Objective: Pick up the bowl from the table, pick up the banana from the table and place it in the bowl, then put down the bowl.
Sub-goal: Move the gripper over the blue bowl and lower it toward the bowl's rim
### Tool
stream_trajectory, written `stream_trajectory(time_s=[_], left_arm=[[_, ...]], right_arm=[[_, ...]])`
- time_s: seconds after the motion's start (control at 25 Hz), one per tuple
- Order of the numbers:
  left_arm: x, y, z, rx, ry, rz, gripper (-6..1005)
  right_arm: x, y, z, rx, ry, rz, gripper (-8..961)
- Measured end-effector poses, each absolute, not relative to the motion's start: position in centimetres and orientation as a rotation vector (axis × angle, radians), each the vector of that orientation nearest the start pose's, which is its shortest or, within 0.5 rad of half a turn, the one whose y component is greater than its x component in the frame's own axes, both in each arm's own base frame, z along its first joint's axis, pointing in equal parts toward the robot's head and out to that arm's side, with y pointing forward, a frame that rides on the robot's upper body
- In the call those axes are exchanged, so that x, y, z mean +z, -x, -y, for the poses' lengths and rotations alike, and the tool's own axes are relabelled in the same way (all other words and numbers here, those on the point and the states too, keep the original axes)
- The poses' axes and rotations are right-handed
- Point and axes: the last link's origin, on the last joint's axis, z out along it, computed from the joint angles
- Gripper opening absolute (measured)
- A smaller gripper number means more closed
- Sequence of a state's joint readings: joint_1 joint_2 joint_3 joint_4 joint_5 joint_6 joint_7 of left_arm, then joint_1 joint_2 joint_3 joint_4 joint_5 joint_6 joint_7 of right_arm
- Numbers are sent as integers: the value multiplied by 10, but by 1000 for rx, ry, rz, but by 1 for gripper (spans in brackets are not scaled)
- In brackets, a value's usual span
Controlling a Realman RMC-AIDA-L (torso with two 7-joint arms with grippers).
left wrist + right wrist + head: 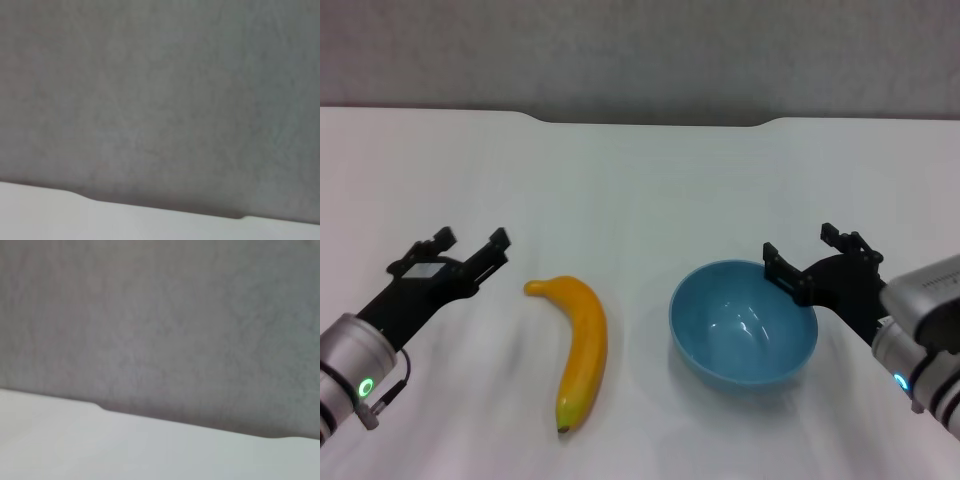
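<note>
While my right fingers [808, 255] stand apart at the bowl's [742, 338] one-to-two o'clock rim, I should straddle it squarely; left fingers [471, 240] apart, idle.

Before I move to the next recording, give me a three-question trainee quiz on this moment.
1. True or false: the banana already lies inside the bowl.
2. Which pincer is nearer the bowl's rim? A) left pincer B) right pincer
3. Fill in: both the banana and the bowl rest on the white ____.

Key
1. False: the banana lies on the table, on the robot's left side of the bowl and apart from it.
2. B: one finger of the open right pincer hangs over the rim; the open left pincer is beside the banana's stem end, not touching.
3. table
</note>
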State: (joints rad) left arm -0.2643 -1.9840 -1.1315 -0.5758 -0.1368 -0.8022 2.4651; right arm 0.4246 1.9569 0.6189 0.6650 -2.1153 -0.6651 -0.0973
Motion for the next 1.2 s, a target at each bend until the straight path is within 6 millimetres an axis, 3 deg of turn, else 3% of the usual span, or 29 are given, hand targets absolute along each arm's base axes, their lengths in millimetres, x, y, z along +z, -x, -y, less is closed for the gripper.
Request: stream_trajectory(time_s=[0.28, 0.52, 0.96, 1.2], left_arm=[[-22, 285, -330, -835, 1908, 887, 876], [-13, 263, -329, -734, 1893, 926, 876], [-3, 237, -329, -488, 1781, 916, 876], [3, 227, -332, -296, 1745, 924, 876]], right_arm=[[-63, -250, -341, 417, 1958, -634, 880], [-44, -233, -346, 365, 2038, -710, 879], [-21, -222, -363, 323, 2174, -904, 880], [-13, -216, -377, 156, 2168, -940, 880]])
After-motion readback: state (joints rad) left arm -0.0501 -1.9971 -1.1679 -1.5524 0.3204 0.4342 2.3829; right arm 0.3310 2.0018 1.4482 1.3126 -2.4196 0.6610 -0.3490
